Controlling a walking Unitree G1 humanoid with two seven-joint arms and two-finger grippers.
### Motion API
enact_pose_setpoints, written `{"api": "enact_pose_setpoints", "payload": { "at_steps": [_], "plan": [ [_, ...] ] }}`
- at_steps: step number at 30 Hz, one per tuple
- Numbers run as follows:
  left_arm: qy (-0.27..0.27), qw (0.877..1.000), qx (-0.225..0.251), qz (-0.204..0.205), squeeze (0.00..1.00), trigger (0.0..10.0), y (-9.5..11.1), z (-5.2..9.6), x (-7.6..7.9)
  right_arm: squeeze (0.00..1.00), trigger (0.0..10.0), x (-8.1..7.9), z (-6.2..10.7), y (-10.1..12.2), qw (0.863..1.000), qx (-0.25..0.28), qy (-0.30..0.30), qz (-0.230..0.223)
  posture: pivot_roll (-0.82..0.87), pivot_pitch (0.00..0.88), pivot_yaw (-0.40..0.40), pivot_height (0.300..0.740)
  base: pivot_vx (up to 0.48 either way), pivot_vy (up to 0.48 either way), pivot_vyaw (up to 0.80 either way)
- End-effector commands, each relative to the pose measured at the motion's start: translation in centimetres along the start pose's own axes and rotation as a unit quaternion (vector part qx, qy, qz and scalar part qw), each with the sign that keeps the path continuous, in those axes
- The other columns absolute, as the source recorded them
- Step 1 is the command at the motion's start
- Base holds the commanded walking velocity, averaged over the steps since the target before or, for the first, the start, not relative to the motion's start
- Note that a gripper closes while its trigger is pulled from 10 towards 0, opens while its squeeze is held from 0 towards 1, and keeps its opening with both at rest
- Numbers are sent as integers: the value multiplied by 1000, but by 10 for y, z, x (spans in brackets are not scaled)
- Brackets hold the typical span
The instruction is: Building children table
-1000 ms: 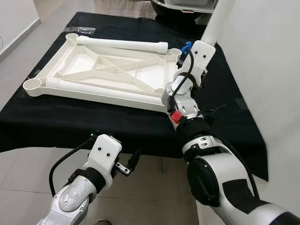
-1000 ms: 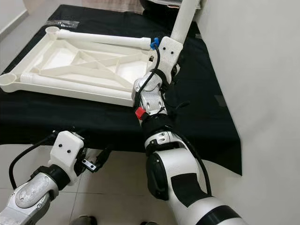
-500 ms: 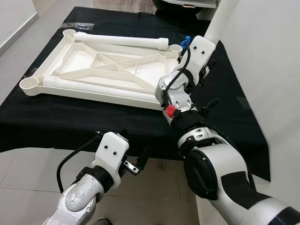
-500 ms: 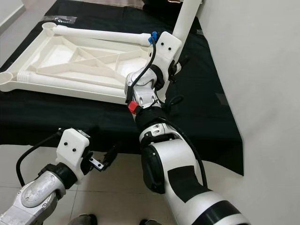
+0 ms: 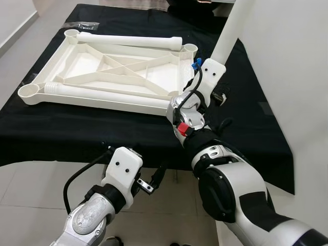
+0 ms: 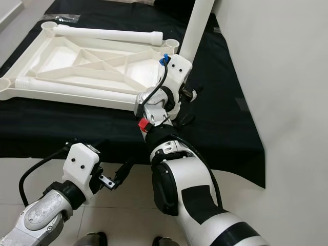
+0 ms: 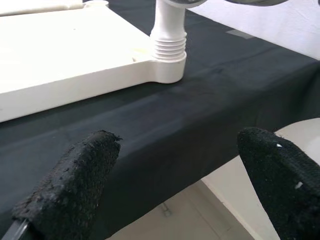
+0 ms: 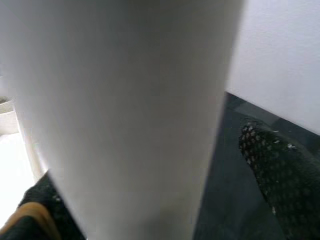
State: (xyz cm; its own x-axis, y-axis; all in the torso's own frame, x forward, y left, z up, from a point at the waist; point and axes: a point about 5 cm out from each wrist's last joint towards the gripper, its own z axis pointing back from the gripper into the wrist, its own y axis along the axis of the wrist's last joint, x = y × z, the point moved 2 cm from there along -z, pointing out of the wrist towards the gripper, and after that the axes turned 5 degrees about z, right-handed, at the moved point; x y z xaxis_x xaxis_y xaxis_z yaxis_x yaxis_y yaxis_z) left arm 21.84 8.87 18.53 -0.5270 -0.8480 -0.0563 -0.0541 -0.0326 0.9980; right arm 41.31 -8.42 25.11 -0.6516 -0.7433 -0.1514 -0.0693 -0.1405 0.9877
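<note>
A white children's tabletop (image 5: pixel 128 72) lies upside down on a black-covered table (image 5: pixel 77 133). Two white legs rest flat on it, one along the far side (image 5: pixel 128 41) and one along the near side (image 5: pixel 102 95). A third leg (image 5: pixel 230 31) stands upright in the near right corner socket (image 7: pixel 167 70). My right gripper (image 5: pixel 218 96) is low on this leg with its fingers around it. One finger (image 8: pixel 280 170) stands a little off the leg, so the gripper is open. My left gripper (image 5: pixel 154 179) hangs open and holds nothing, just in front of the table's front edge.
A white wall (image 5: pixel 297 77) runs close along the table's right side. Pale tiled floor (image 5: pixel 31 195) lies in front of the table and to its left. A small clear plastic bag (image 5: pixel 84 24) sits at the far left corner of the cloth.
The camera has shifted a little. My right gripper has come down the upright leg toward the near right corner. The left gripper has edged slightly to the right.
</note>
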Motion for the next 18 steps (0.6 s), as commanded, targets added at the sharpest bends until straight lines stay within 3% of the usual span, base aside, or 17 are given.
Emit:
{"api": "enact_pose_setpoints", "payload": {
  "at_steps": [1, 2, 3, 10, 11, 18],
  "plan": [
    [-3, 1000, -10, 0, 0, 10000, -5, 2, 3, 451, 10000, -1, 1, -1, 1000, -1, 2, -4, 153, 181, -117, 740, 0, 0, 0],
    [-4, 1000, -10, 0, 0, 10000, -5, 2, 3, 451, 10000, -2, 1, 0, 1000, -1, 4, -4, 153, 181, -117, 740, 0, 0, 0],
    [-4, 1000, -10, 0, 0, 10000, -5, 1, 3, 0, 10000, -4, 3, -1, 1000, -4, 16, -6, 150, 176, -116, 740, 0, 0, 0],
    [-4, 1000, -10, -1, 0, 10000, -6, 0, 2, 0, 10000, -10, 6, -5, 999, -6, 51, -3, 148, 174, -115, 740, 0, 0, 0],
    [-3, 1000, -9, -1, 0, 10000, -6, 0, 1, 1000, 10000, -11, 7, -6, 998, 4, 67, 5, 148, 171, -115, 740, 0, 0, 0],
    [0, 1000, -10, -2, 0, 10000, -7, 1, 0, 1000, 10000, -7, 5, -16, 996, 9, 92, 6, 144, 171, -113, 740, 0, 0, 0]
  ]
}}
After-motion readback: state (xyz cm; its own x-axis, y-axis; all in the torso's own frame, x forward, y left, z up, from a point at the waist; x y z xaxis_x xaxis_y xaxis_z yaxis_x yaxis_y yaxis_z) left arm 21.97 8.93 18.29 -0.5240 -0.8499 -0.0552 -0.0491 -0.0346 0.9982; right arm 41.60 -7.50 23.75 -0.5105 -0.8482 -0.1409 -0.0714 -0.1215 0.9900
